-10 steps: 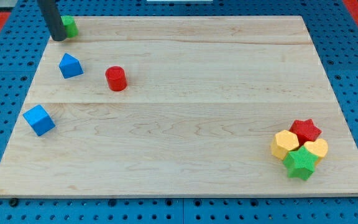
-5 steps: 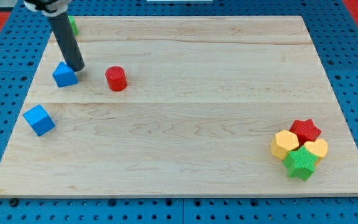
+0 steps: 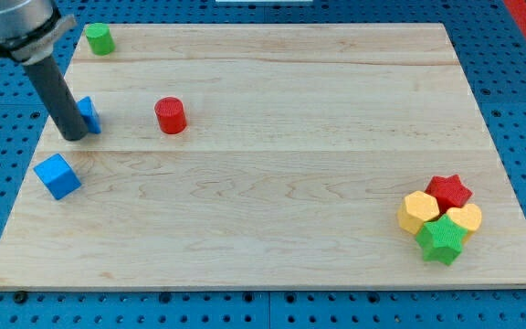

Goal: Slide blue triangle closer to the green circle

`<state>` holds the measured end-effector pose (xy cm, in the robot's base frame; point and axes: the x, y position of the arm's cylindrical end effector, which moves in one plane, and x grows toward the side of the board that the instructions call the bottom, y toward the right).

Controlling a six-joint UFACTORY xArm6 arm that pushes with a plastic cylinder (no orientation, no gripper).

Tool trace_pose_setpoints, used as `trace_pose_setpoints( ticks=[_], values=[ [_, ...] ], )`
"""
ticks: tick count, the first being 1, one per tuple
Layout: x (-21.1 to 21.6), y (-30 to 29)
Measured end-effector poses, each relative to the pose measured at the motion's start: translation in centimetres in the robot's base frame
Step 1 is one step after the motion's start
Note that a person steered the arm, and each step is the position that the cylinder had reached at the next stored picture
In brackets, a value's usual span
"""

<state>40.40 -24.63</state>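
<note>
The blue triangle [image 3: 88, 113] lies near the board's left edge, partly hidden behind my rod. My tip [image 3: 74, 135] rests on the board against the triangle's lower left side. The green circle [image 3: 99, 38] sits at the view's top left corner of the board, well above the triangle.
A blue cube [image 3: 57, 176] lies just below my tip. A red cylinder [image 3: 170, 115] stands to the triangle's right. A cluster at the lower right holds a red star [image 3: 450, 191], two yellow blocks [image 3: 418, 211] and a green star [image 3: 442, 239]. The wooden board [image 3: 272, 174] lies on blue pegboard.
My tip moved from beside the green circle down past the blue triangle to its lower left. The triangle shifted down and left by a small amount.
</note>
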Motion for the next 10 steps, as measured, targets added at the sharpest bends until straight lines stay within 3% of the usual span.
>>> trace_pose_setpoints(
  ticks=[2, 3, 5, 8, 10],
  values=[
    [-7.4, -0.2],
    [-8.1, -0.2],
    [-5.0, 0.5],
    [-10.1, 0.7],
    [-6.9, 4.2]
  ],
)
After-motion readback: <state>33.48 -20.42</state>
